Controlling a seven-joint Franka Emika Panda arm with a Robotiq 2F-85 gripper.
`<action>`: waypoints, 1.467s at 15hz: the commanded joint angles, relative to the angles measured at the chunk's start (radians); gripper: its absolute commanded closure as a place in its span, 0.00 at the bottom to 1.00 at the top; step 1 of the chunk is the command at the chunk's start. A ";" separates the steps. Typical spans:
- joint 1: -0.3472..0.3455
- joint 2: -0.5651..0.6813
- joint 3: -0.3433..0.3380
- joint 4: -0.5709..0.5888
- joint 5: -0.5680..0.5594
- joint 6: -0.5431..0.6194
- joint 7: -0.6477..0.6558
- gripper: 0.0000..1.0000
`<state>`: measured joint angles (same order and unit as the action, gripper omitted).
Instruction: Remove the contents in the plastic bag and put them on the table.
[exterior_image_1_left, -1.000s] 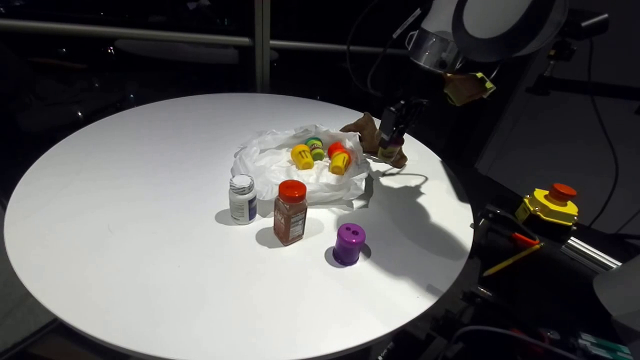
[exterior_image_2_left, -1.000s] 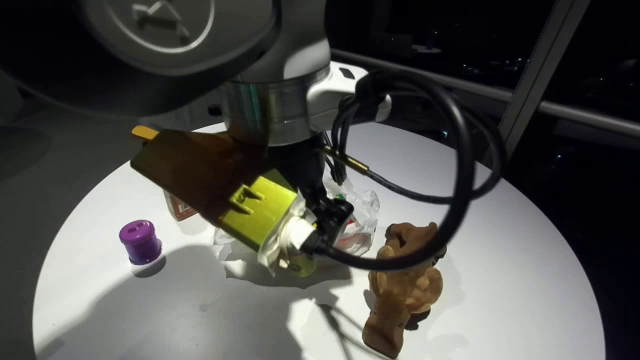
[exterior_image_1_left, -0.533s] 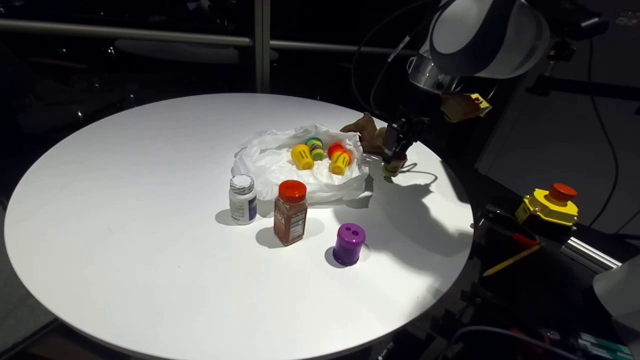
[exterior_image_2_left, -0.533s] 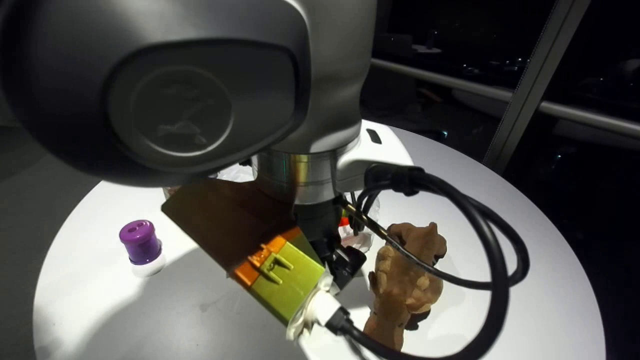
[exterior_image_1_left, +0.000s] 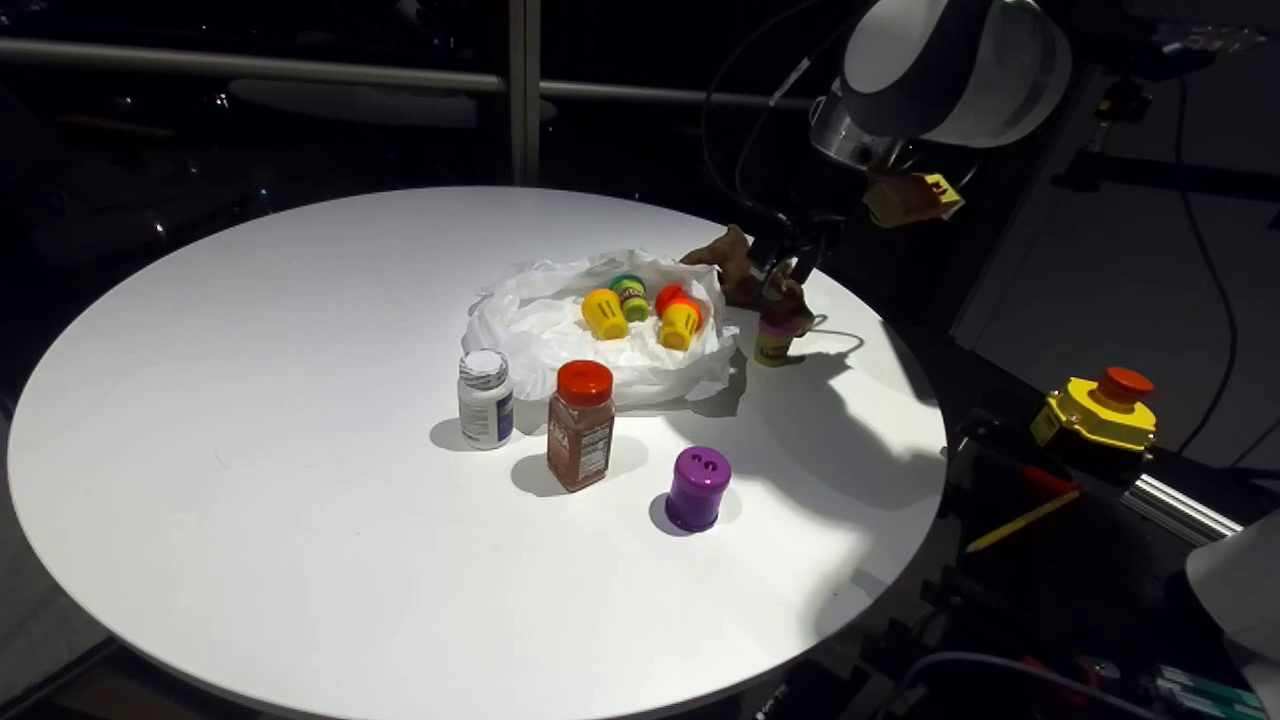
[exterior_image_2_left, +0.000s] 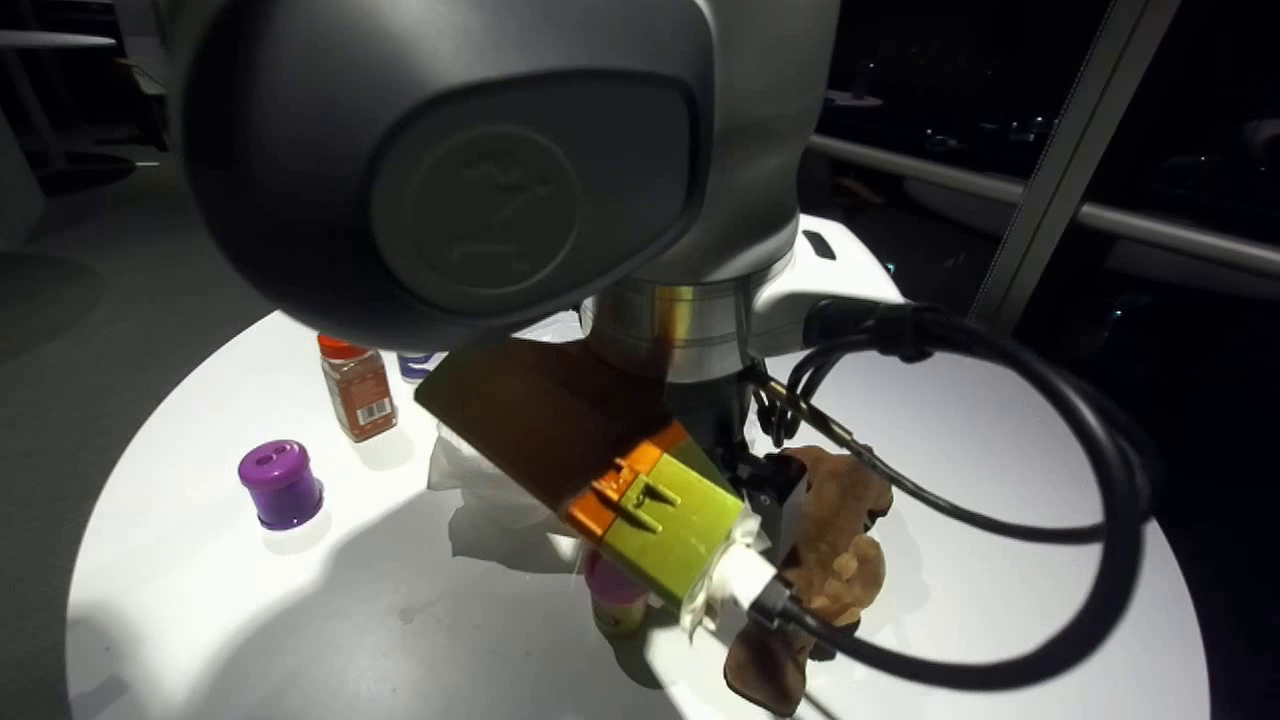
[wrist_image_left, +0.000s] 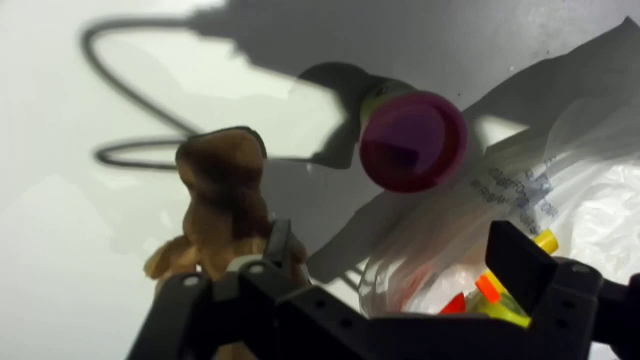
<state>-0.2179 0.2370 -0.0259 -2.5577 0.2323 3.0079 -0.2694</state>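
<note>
The wrinkled white plastic bag (exterior_image_1_left: 520, 325) lies spread on the round white table (exterior_image_1_left: 300, 520). Several yellow, green and red toy tubs (exterior_image_1_left: 605, 316) rest inside it. Beside the bag a tub with a pinkish-purple lid (wrist_image_left: 412, 142) stands upright on the table. My gripper (wrist_image_left: 400, 255) is open above, with nothing held and the tub clear of its fingers. The brown plush toy (wrist_image_left: 220, 180) lies on the table, partly behind a finger in the wrist view. A white bottle (exterior_image_1_left: 487, 410), red-lidded jar (exterior_image_1_left: 580, 430) and purple cup-like piece (exterior_image_1_left: 697, 490) stand in front of the bag.
A thick black cable (exterior_image_2_left: 1060, 400) loops out from the wrist over the plush toy's side. Off the table's edge sit a yellow box with a red button (exterior_image_1_left: 1098, 412) and a yellow pencil (exterior_image_1_left: 1024, 522). The arm hides most of the bag in an exterior view.
A second ago my gripper held the pinkish-lidded tub in the air. It was lowered beside the bag and let go. Now the jaws are open and have shifted toward the plush toy.
</note>
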 joint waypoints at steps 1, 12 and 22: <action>0.086 0.007 -0.031 0.064 -0.093 0.022 0.123 0.00; 0.403 0.232 -0.121 0.373 -0.231 -0.086 0.526 0.00; 0.533 0.451 -0.233 0.583 -0.218 -0.167 0.761 0.00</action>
<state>0.2818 0.6347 -0.2164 -2.0521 0.0188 2.8790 0.4256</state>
